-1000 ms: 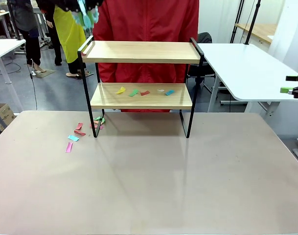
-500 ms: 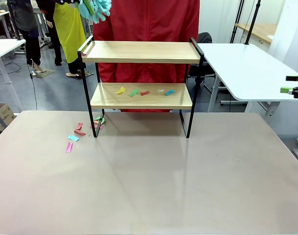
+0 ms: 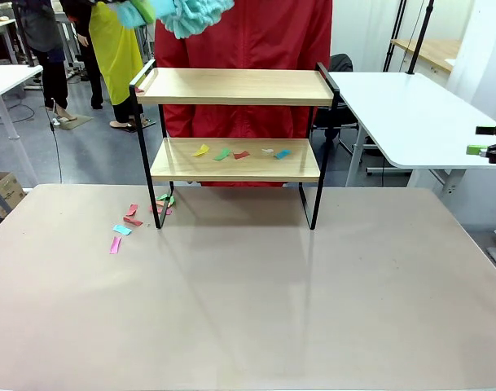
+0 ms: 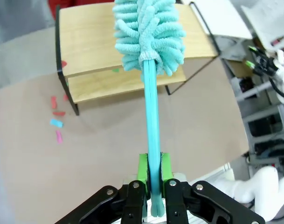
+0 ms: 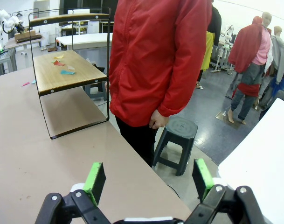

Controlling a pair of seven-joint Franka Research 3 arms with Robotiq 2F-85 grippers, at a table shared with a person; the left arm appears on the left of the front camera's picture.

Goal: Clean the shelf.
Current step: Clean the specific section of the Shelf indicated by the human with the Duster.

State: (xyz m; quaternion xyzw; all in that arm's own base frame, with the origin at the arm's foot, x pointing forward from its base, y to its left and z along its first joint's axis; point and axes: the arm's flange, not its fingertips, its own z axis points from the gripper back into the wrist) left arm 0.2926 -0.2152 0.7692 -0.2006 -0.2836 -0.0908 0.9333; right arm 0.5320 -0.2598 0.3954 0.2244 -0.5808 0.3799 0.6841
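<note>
**Overhead, a duster waits above a littered shelf**

From my remote seat, the left gripper (image 4: 153,171) is clamped on the handle of the teal duster (image 4: 148,32). Its fluffy head is raised high, ready, I judge, to sweep the boards. The right gripper (image 5: 148,181) hangs spread wide, holding nothing. Pink and blue scraps (image 3: 124,226) lie on the tan table (image 3: 248,309) beside the left leg of the shelf (image 3: 235,85). It stands at the table's far edge, with coloured bits (image 3: 239,152) on its lower board. A person in a red jacket (image 3: 243,32) stands behind it, beside a white table (image 3: 410,114).

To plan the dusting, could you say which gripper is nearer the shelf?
Left, likely: left gripper hovers above the shelf holding duster; right gripper sits off beyond its end.
</note>
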